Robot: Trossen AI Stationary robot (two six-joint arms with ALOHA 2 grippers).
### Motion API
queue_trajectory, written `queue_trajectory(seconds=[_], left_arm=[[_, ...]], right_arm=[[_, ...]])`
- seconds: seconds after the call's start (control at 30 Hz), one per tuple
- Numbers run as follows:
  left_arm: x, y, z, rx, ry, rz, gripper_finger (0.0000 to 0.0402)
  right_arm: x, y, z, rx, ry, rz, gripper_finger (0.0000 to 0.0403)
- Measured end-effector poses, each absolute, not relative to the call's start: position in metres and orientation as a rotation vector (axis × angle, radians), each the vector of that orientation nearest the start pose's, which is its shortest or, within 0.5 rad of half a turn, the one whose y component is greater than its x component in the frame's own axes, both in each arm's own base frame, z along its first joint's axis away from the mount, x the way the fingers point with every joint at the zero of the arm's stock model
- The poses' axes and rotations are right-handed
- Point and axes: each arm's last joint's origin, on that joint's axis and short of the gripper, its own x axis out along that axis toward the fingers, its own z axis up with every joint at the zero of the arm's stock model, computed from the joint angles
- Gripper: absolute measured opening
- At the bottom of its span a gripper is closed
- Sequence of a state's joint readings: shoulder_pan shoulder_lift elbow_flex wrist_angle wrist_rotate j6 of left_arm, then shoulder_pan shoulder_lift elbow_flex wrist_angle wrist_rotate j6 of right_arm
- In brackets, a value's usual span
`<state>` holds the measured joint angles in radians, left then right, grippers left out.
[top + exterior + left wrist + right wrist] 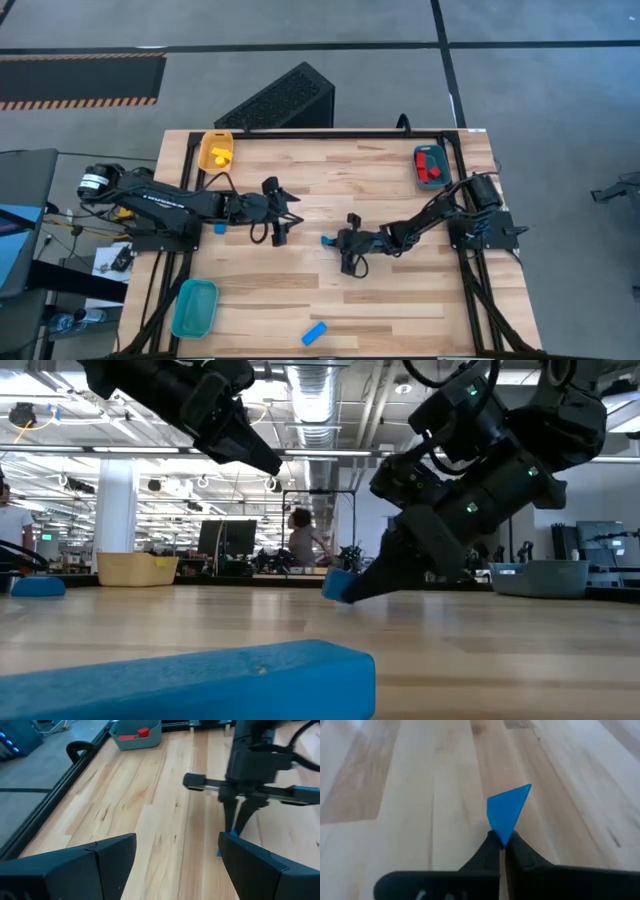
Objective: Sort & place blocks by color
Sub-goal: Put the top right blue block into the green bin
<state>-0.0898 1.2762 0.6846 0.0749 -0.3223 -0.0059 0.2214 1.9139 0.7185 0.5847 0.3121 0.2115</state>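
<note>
The right gripper (pixel 503 842) is clenched on a small blue block (pixel 507 811) low over the middle of the desk (pixel 400 300). Opposite it, close by, the left gripper (pixel 283 215) hangs released. A blue bar (pixel 314 333) lies well apart near the desk's front edge.

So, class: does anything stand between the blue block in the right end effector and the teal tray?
Nothing visible does. Bare table lies between the blue block, pinched by the right end effector, and the teal tray. The left end effector hangs beside that line.
</note>
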Motion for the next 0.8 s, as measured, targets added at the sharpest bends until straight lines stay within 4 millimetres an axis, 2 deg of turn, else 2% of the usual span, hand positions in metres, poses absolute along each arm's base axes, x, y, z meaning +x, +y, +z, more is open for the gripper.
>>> queue_trajectory(seconds=[0.2, 0.4, 0.53, 0.7, 0.8], left_arm=[[0.263, -0.012, 0.222, 0.088, 0.507, 0.201, 0.0274], [0.277, -0.019, 0.223, 0.129, 0.393, -0.014, 0.0274], [0.289, -0.027, 0.220, 0.200, 0.304, -0.136, 0.0274], [0.298, -0.035, 0.215, 0.268, 0.231, -0.181, 0.0274], [0.301, -0.034, 0.221, 0.274, 0.160, -0.132, 0.0274]], right_arm=[[0.323, 0.066, 0.122, 0.027, 0.492, -0.133, 0.0020], [0.314, 0.073, 0.172, -0.038, 0.340, -0.143, 0.0005], [0.304, 0.076, 0.197, -0.027, 0.282, -0.128, 0.0010], [0.295, 0.084, 0.209, -0.063, 0.260, -0.139, 0.0008], [0.292, 0.089, 0.209, -0.093, 0.271, -0.142, 0.0008]])
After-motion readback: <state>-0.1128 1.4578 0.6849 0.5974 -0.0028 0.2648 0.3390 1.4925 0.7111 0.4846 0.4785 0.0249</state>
